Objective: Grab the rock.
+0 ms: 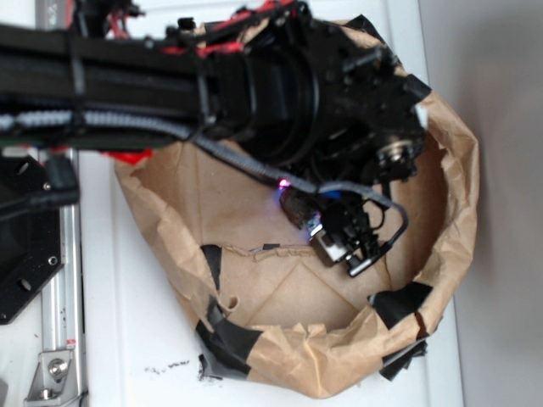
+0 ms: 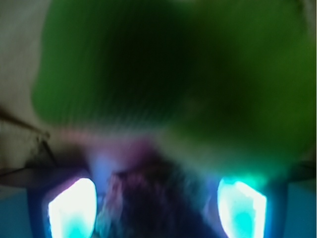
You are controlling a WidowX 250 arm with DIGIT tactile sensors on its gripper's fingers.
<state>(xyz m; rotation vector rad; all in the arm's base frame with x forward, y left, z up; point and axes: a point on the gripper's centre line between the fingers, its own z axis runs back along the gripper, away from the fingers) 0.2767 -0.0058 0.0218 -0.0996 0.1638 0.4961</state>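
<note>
Dark rock between pincer fingers — blurred, orientation unclear

Green toy – dark brown rock – brown paper bag.

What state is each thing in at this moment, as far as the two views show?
gripper: fingers either side of a dark lump; grip not clear.
rock: dark, blurred, between the fingers.
green toy: close to the wrist camera, out of focus.
paper bag: open, rim rolled down, taped, arm reaching inside.
</note>
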